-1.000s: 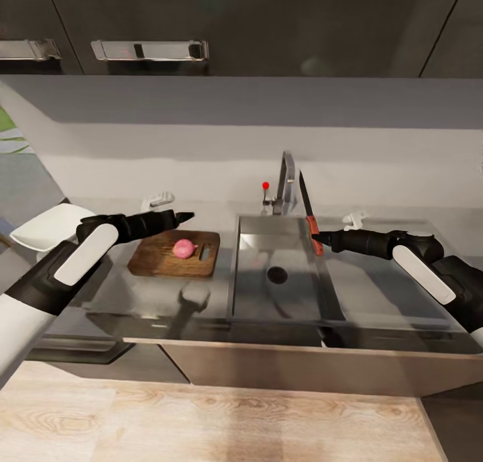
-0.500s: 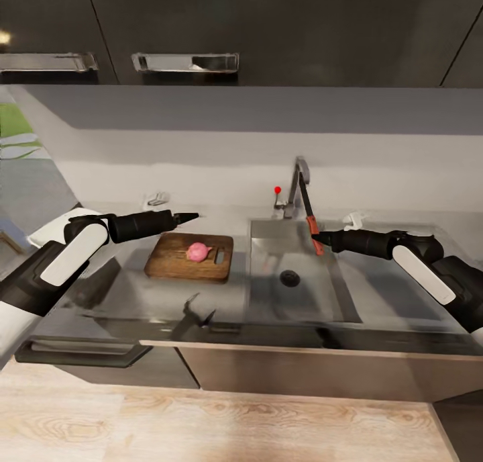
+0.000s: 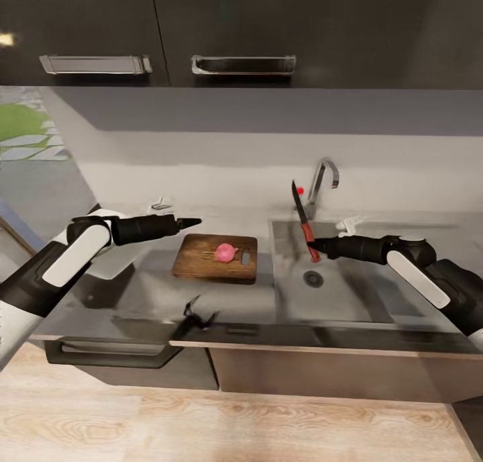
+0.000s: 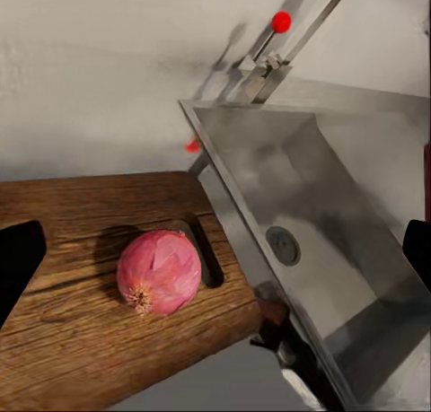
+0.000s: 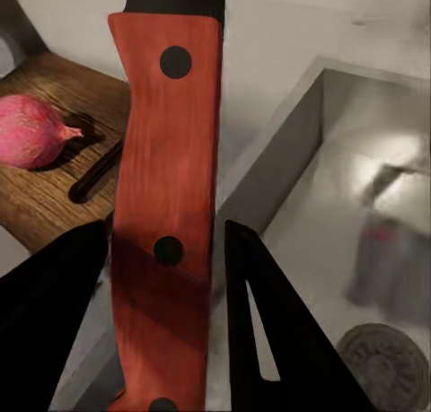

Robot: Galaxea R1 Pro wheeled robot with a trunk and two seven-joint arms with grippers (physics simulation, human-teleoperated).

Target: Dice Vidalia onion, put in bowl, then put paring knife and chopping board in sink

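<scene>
The pink Vidalia onion point(image 3: 226, 252) point(image 4: 160, 271) lies on the brown chopping board point(image 3: 201, 259) point(image 4: 72, 349), next to its slot handle. The board rests on the dark countertop point(image 3: 147, 294) left of the sink point(image 3: 349, 297) point(image 4: 359, 188). My right gripper point(image 3: 313, 248) is shut on the paring knife point(image 3: 301, 218) by its red-brown handle point(image 5: 166, 197), blade up, over the basin's left side. My left gripper point(image 3: 193, 221) hovers open just beyond the board's far left corner; its fingers point(image 4: 18, 268) stand wide apart. My left arm partly hides the bowl.
A chrome tap point(image 3: 323, 180) with a red knob point(image 3: 300, 191) stands behind the basin. The steel drainboard point(image 3: 409, 301) lies under my right arm. Small white items point(image 3: 159, 205) sit at the back wall. Dark upper cabinets point(image 3: 241, 25) hang overhead.
The camera has swung, shifting the whole scene rightward. Against the sink and board, both grippers have moved left; the knife now hangs closer to the board.
</scene>
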